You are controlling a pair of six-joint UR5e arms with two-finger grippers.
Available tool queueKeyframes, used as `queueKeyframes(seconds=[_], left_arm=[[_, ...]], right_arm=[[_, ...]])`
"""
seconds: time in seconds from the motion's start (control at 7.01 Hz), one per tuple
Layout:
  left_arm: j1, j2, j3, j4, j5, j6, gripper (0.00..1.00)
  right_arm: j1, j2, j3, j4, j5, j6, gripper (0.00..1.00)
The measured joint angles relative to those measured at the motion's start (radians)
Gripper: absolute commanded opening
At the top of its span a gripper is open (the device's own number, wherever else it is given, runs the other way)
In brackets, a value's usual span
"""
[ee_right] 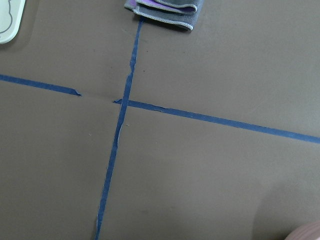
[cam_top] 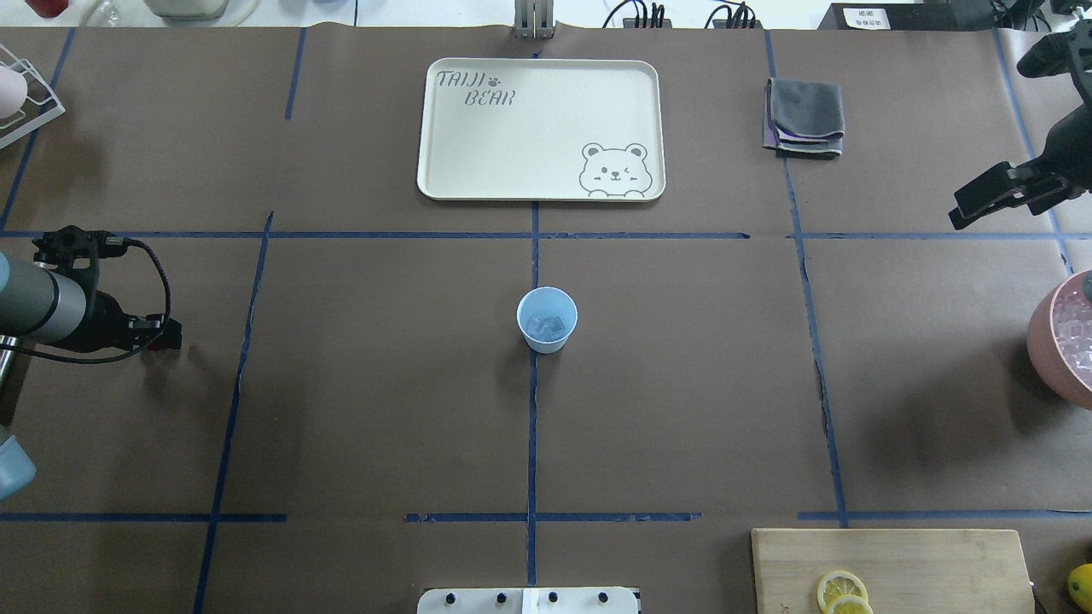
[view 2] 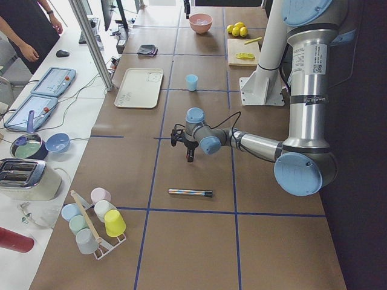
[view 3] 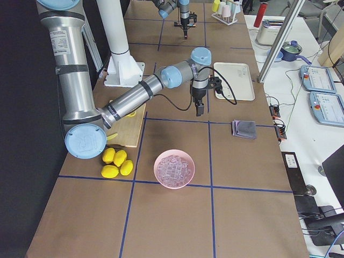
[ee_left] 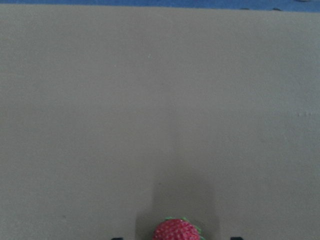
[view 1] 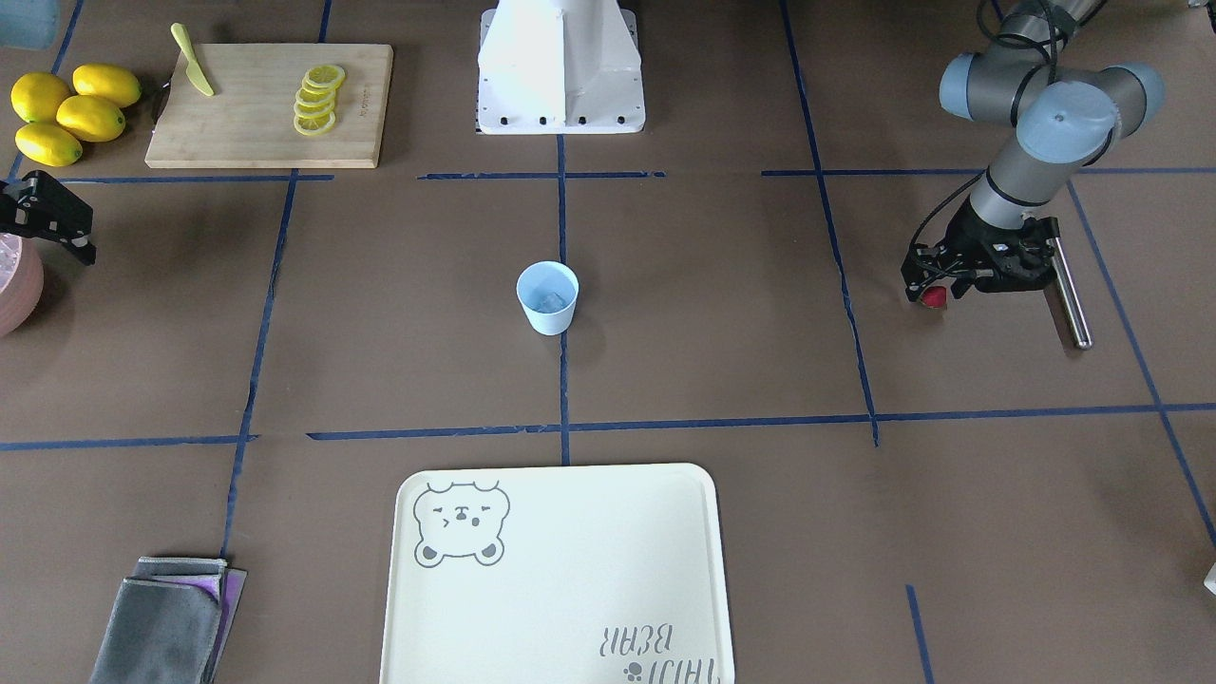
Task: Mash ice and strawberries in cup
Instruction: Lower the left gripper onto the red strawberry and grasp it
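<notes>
Near the table's left edge a metal rod (view 1: 1069, 285) lay flat on the brown paper. Just inboard of it the left gripper (view 1: 933, 293) pointed down at the table, with the strawberry (ee_left: 176, 231) at its tip. The wrist view caught only the corners of the two fingertips either side of the berry, so I could not tell whether they pinched it or merely stood around it.

At the table's middle, well apart from both arms, the cup (cam_top: 547, 320) stood upright on the long blue tape line, with ice cubes (cam_top: 546, 325) in its bottom. Beyond it, against the middle of the far edge, lay a pale tray (cam_top: 478, 136) printed with a bear. To its right was a folded grey cloth (cam_top: 804, 117).

Toward the right edge the right gripper (cam_top: 972, 203) hung over the paper with nothing seen in it — how wide its jaws stood I could not tell. Below it, at that edge, sat a pink bowl (cam_top: 1045, 341) of ice. A wooden cutting board (cam_top: 938, 563) with lemon slices (cam_top: 840, 591) filled the near right corner.
</notes>
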Motion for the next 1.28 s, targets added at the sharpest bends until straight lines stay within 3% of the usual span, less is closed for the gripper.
queueKeyframes(seconds=[1.0, 1.14, 1.28], left_arm=[[-0.015, 0.0, 0.0, 0.001, 0.003, 0.001, 0.63], [-0.015, -0.001, 0.0, 0.002, 0.002, 0.001, 0.59], [-0.015, -0.002, 0.0, 0.002, 0.002, 0.001, 0.46]], right_arm=[[0.0, -0.001, 0.001, 0.0, 0.003, -0.001, 0.99], [0.0, -0.002, 0.001, 0.0, 0.003, -0.001, 0.99], [0.0, -0.003, 0.001, 0.0, 0.003, -0.001, 0.99]])
